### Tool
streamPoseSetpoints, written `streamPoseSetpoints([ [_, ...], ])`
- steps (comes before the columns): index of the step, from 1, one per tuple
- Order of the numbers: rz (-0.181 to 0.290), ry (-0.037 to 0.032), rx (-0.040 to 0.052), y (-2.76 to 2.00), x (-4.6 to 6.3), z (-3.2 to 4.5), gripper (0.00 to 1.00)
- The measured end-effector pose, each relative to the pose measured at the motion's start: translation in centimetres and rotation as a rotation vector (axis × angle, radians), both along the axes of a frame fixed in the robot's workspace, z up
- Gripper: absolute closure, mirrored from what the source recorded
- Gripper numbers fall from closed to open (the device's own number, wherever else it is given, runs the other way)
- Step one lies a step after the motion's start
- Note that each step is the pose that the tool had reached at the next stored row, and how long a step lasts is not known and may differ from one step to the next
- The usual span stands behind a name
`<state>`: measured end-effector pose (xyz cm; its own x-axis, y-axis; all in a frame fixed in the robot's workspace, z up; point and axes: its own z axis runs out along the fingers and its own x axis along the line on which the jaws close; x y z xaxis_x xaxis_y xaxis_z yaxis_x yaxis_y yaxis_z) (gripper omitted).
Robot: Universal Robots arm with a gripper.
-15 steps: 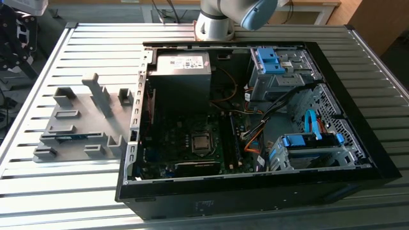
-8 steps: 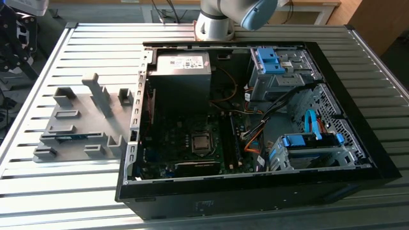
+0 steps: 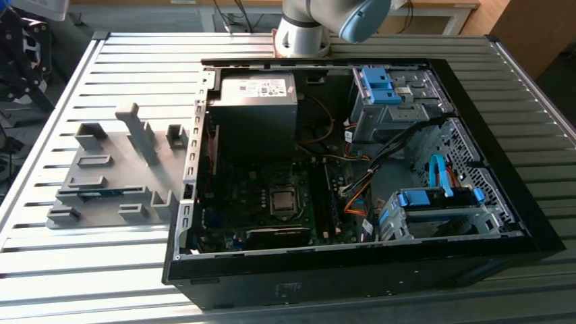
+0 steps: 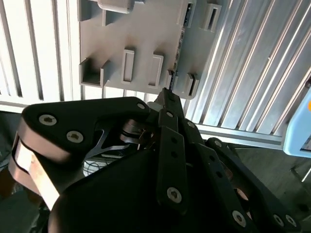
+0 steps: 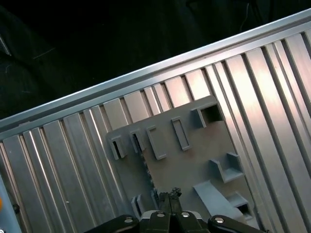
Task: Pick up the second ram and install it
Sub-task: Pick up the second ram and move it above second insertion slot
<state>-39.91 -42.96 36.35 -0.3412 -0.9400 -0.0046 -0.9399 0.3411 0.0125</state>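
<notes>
The second ram [image 3: 91, 193] is a thin blue-green stick standing on edge in the grey slotted holder [image 3: 135, 179], on the exterior view's left. In both wrist views it shows as a dark narrow edge across the holder: ram [image 4: 181, 36], ram [image 5: 145, 162]. My gripper [image 4: 166, 93] hangs well above the holder with its black fingers closed together and nothing between them. Its tips [image 5: 169, 195] sit over the holder's [image 5: 189, 160] near end, close to the line of the ram.
An open black computer case [image 3: 504, 169] lies on the slatted metal table [image 3: 81, 270], with the dark green motherboard [image 3: 270, 202], a power supply [image 3: 256, 94] and blue-tabbed drive cages [image 3: 441, 199] inside. The arm's base [image 3: 301, 34] stands behind the case.
</notes>
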Motion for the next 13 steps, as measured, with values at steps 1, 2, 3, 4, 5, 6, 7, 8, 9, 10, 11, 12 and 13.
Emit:
streamPoseSetpoints([
  [1,0.018,0.0,0.0,0.0,0.0,-0.03,0.89],
  [2,0.036,0.0,0.0,0.0,0.0,-0.08,0.89],
  [3,0.054,0.0,0.0,0.0,0.0,-0.12,0.89],
  [4,0.072,0.0,0.0,0.0,0.0,-0.17,0.89],
  [5,0.09,0.0,0.0,0.0,0.0,-0.22,0.89],
  [6,0.108,0.0,0.0,0.0,0.0,-0.27,0.89],
  [7,0.128,0.0,-0.0001,0.0,0.0,-0.32,0.89],
  [8,0.145,0.0,0.0,0.0,0.0,-0.37,0.89],
  [9,0.162,0.0,0.0,0.0,0.0,-0.43,0.89],
  [10,0.177,0.0,-0.0001,0.0,0.0,-0.49,0.89],
  [11,0.187,-0.0002,0.0001,-0.02,-0.01,-0.58,0.89],
  [12,0.195,0.0,0.0,-0.07,0.0,-0.67,0.89],
  [13,0.202,0.0001,-0.0001,-0.1,-0.01,-0.77,0.89],
])
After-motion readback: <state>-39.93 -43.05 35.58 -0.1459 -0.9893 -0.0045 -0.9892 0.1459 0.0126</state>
